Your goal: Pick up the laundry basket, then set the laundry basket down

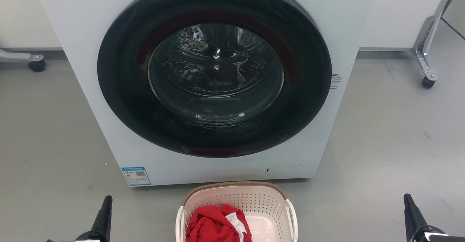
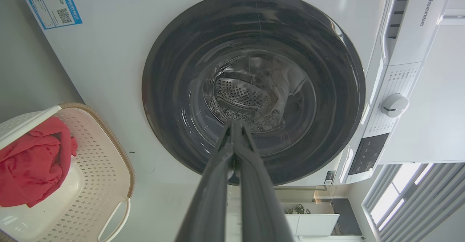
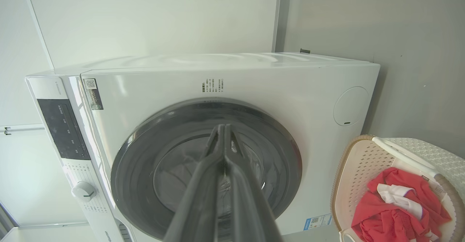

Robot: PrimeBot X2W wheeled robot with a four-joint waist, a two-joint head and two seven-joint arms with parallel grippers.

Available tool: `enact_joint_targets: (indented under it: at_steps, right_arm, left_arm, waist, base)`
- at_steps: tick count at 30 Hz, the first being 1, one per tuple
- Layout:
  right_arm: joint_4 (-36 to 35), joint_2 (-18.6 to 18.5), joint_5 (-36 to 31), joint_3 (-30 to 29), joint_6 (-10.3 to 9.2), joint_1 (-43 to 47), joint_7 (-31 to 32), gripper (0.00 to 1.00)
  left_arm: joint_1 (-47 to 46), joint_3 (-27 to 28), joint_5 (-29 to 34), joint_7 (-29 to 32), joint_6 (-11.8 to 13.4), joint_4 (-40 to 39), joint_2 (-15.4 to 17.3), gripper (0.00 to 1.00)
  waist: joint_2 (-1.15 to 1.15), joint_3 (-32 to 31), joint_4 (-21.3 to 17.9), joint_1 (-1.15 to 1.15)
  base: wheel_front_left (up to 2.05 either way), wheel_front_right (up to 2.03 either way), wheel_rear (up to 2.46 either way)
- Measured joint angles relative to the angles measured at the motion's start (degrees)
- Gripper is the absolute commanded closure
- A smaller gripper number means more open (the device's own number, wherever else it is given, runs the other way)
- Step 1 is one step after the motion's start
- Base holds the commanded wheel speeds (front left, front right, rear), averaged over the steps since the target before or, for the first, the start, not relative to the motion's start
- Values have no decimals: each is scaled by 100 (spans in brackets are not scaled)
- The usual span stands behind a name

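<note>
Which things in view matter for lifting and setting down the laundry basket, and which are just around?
Job: cream-white perforated plastic laundry basket with brown woven-look rim; left gripper, shut; right gripper, shut.

Just around: white front-loading washing machine with dark round door; red and white clothes inside the basket; metal caster legs on the grey floor.

laundry basket (image 1: 269, 202): perforated plastic, woven-look rim | garment (image 1: 210, 225): red cloth | washer door (image 1: 214, 67): glossy glass | floor (image 1: 392, 144): matt
</note>
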Motion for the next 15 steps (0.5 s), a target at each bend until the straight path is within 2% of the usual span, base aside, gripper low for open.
enact_joint_targets:
  at_steps: [15]
  right_arm:
    - [2, 10, 24, -14, 33, -42, 14, 100]
  left_arm:
    - [-12, 7, -94, 0, -23, 8, -13, 100]
  waist:
    - [0, 0, 0, 0]
  base:
    - [0, 0, 0]
